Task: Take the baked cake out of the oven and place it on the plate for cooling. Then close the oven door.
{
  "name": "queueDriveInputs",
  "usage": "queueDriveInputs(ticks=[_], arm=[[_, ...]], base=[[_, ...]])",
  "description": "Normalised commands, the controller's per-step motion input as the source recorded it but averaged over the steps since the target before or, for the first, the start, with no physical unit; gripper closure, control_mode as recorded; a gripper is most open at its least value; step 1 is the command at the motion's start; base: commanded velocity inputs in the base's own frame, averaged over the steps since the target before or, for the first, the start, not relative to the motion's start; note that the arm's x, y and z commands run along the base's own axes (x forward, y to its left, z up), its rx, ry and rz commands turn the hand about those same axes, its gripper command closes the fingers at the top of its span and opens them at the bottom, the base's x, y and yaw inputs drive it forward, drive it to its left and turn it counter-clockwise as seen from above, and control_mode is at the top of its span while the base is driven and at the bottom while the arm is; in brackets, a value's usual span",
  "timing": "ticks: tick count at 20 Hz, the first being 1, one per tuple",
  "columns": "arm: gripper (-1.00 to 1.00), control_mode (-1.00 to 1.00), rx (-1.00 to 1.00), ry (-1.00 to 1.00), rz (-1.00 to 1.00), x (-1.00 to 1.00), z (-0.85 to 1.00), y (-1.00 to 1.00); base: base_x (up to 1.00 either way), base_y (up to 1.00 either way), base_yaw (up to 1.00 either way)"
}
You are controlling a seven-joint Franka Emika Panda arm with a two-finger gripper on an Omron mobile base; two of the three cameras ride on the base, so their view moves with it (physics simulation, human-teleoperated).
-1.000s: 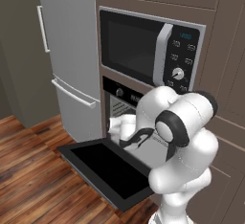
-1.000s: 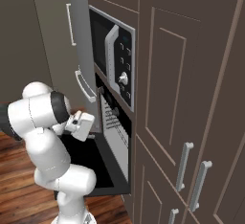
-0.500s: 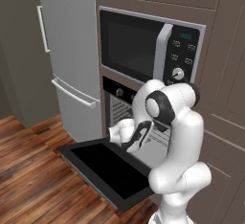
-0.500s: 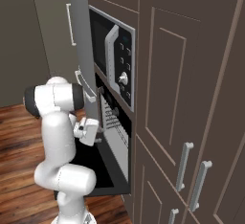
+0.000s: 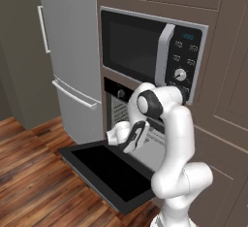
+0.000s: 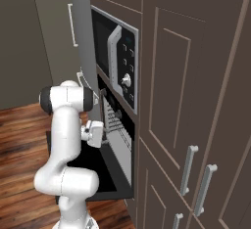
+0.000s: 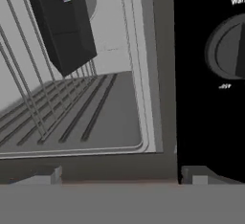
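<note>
In the brown cabinetry just right of the tall grey fridge [image 5: 68, 66], the oven [image 5: 127, 110] sits under a silver-framed microwave [image 5: 150, 51] with a keypad and one round dial. Its front is glossy black, with round knobs along the top strip, and its cavity is pale grey with smooth walls and thin wire racks [image 7: 52, 108] running back in straight parallel rods. The oven door [image 5: 109, 172] is let down flat, a wide black panel with a dark glass centre, hinged at its bottom edge and jutting out over the reddish, plank-patterned wood floor [image 5: 34, 192]. The white arm bends at a dark elbow joint and reaches down into the mouth of the oven, where the gripper [image 5: 120, 135] hangs just above the inner end of the door; its fingers stand well apart, with nothing between them. In the hand view (rolled sideways, so the oven's control strip stands upright at the right edge) a large round black knob [image 7: 228, 50] shows beside the cavity's grey frame, and on the rack sits a dark, box-shaped block with flat matte sides and a rainbow-striped top face, the cake [image 7: 64, 22], deep inside the cavity and apart from the fingers.
</note>
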Motion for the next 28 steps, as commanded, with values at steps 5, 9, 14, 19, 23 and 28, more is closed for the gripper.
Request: queueDriveInputs(ticks=[5,9,14,19,23,28], arm=[[-1.0,-1.0,-0.05,0.0,0.0,0.55,-0.39,-0.08],[-1.0,-1.0,-0.02,0.0,0.0,0.51,-0.33,-0.21],[-1.0,-1.0,0.0,0.0,0.0,0.49,-0.25,-0.36],[-1.0,-1.0,0.0,0.03,0.0,0.41,-0.32,-0.34],[-1.0,-1.0,0.0,0.07,0.0,0.34,-0.38,-0.26],[-1.0,-1.0,0.0,0.09,0.0,0.3,-0.37,-0.22]], base=[[0.0,0.0,0.0],[0.0,0.0,0.0],[0.0,0.0,0.0],[0.0,0.0,0.0],[0.0,0.0,0.0],[0.0,0.0,0.0]])
